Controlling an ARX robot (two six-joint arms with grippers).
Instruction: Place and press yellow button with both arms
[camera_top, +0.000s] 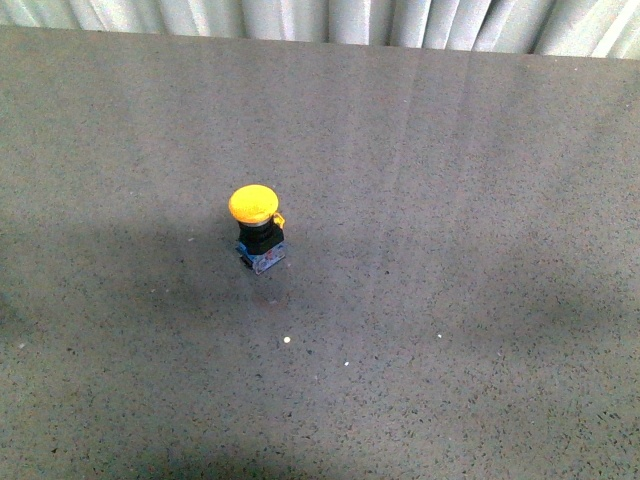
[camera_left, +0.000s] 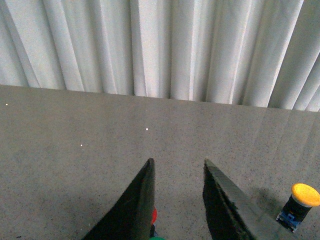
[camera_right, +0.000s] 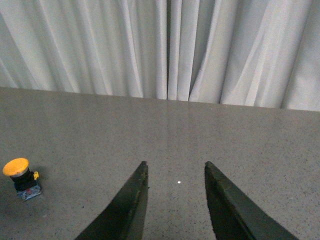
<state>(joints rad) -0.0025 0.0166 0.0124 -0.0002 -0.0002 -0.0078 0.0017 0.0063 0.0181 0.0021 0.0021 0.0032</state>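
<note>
The yellow button (camera_top: 257, 227) stood upright on the grey speckled table (camera_top: 450, 200), well short of the white curtain (camera_top: 400, 20). The left gripper (camera_left: 177, 170) and right gripper (camera_right: 175, 172) were both spread apart and empty, each well clear of the button.

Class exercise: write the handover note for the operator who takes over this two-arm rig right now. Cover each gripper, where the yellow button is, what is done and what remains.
Left gripper: open, empty, off the table surface, away from the button.
Right gripper: open, empty, also clear of the button.
Yellow button: standing upright on its base on the grey table, cap up, near the middle of the front view; neither arm shows in that view.
Done: button appears placed, nothing holds it.
Left: bring the arms in and press the cap; no sign of contact yet.
</note>
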